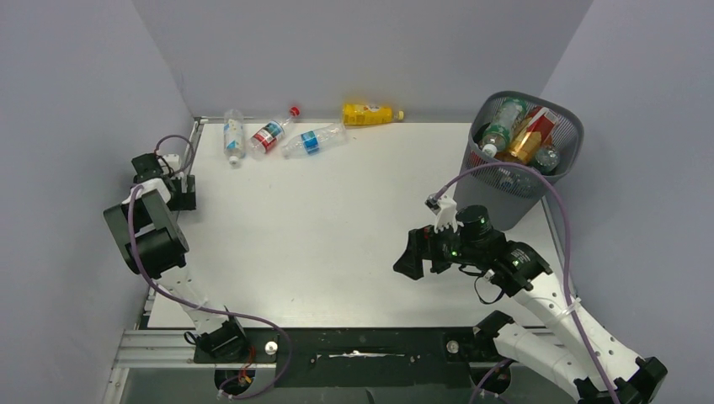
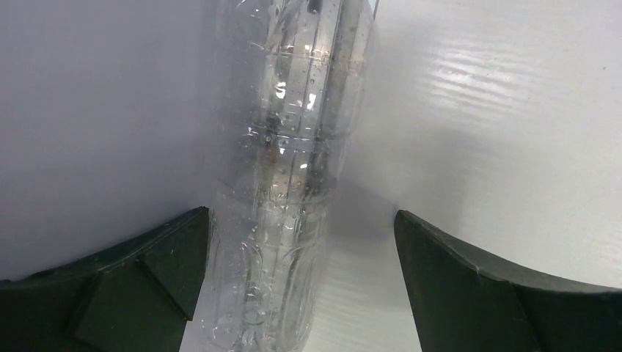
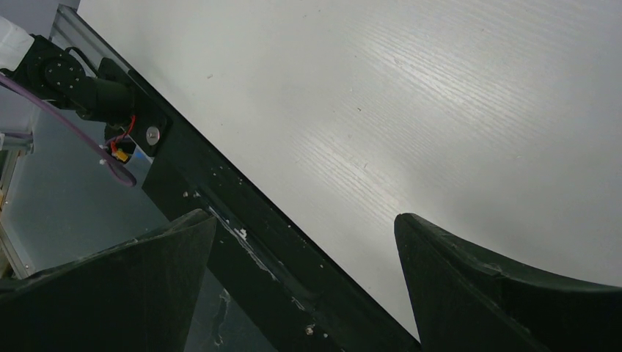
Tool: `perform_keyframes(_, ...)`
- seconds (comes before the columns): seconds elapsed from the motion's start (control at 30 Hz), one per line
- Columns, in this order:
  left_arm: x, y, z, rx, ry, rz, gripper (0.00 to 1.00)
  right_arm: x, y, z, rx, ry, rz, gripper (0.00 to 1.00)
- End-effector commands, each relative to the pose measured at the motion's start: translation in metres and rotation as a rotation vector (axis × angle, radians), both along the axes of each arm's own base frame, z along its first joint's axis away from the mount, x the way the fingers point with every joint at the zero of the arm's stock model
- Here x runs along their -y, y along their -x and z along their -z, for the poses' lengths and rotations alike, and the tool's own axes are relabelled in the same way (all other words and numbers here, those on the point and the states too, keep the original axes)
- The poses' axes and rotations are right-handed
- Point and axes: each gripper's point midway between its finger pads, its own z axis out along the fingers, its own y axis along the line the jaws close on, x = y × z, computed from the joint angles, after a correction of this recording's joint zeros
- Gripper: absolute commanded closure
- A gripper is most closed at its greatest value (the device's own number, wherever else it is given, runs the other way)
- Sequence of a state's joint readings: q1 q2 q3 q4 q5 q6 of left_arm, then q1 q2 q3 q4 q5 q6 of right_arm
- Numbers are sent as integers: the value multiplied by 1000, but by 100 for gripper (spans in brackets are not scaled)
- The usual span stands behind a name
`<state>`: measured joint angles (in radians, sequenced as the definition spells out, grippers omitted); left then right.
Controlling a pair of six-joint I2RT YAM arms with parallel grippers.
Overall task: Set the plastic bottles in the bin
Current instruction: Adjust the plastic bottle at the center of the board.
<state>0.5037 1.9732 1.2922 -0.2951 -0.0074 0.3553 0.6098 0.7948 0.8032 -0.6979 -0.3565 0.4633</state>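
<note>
- By the left wall (image 1: 76,126), the left hand (image 2: 301,214) straddled a clear bottle (image 2: 286,147), spread wide, likely lined up for a pinch.
- Right hand (image 3: 304,216) hovered spread, empty.

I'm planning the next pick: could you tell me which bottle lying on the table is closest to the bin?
The yellow bottle, rightmost of four along the far edge; the three clear bottles lie farther left.

Four bottles (image 1: 313,140) lie along the tabletop's (image 1: 337,236) far edge, left of centre. The bin (image 1: 505,199) stands at the far right corner, more bottles (image 1: 524,135) inside it.
</note>
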Motion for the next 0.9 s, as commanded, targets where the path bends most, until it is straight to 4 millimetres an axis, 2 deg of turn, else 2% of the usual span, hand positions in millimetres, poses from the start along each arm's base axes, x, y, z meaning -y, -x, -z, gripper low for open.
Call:
perform_keyframes(0.0, 96, 23, 53, -141, 282, 135, 8, -3, -4, -11, 48, -30, -1, 1)
perform_keyframes(0.33, 120, 15, 22, -122, 250, 207, 8, -4, -3, -17, 69, -50, -13, 1)
perform_keyframes(0.47, 136, 14, 13, -111, 237, 235, 8, -5, -3, -20, 75, -54, -18, 1)
perform_keyframes(0.57, 164, 9, 3, -70, 302, 291, 8, -4, -1, -20, 75, -56, -19, 1)
perform_keyframes(0.67, 211, 6, -20, -15, 385, 390, 8, -5, -1, -19, 73, -65, -20, 1)
perform_keyframes(0.73, 238, 8, -36, 19, 347, 434, 8, -7, -1, -18, 66, -69, -24, 1)
perform_keyframes(0.8, 246, 12, -53, 60, 301, 436, 8, -9, 0, -18, 62, -75, -29, 1)
perform_keyframes(0.87, 243, 14, -73, 113, 294, 425, 8, -9, 0, -19, 60, -77, -32, 0)
